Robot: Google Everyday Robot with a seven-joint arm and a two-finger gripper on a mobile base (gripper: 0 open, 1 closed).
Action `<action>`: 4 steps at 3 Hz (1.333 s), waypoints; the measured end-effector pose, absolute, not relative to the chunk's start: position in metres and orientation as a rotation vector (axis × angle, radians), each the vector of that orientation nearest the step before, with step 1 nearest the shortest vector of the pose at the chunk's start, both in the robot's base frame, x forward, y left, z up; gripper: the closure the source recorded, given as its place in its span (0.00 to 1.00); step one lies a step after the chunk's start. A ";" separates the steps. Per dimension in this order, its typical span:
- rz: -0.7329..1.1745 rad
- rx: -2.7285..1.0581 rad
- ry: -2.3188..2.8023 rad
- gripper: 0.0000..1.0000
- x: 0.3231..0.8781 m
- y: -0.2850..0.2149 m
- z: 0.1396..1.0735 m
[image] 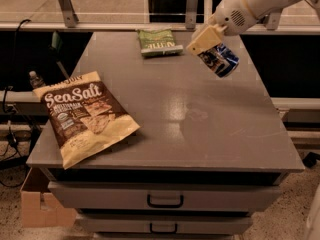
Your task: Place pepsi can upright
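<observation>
Hand [206, 46]: above the far right part of the counter [210, 134], at the end of the white arm [252, 3] that comes in from the upper right; its beige finger [204, 38] lies across the can's upper end
Hand state: closed around the pepsi can
Pepsi can [221, 60]: held in the hand, tilted, its lower end pointing down and to the right; that end is clear of the counter
Green snack bag [159, 41]: flat at the far edge of the counter, just left of the hand, apart from the can
Sea Salt chip bag [85, 116]: flat on the near left corner, well apart from the can
Drawers [165, 200]: two below the counter top, both closed, each with a dark handle
Cardboard box [37, 209]: on the floor at the lower left
</observation>
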State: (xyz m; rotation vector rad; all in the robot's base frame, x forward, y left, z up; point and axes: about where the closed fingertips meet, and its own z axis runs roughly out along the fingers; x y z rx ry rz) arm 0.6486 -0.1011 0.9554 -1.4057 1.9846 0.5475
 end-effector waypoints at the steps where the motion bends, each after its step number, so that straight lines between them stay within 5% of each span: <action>1: 0.794 -1.381 1.765 1.00 0.633 -0.109 0.973; 4: 1.241 -1.178 1.352 1.00 0.597 -0.136 0.973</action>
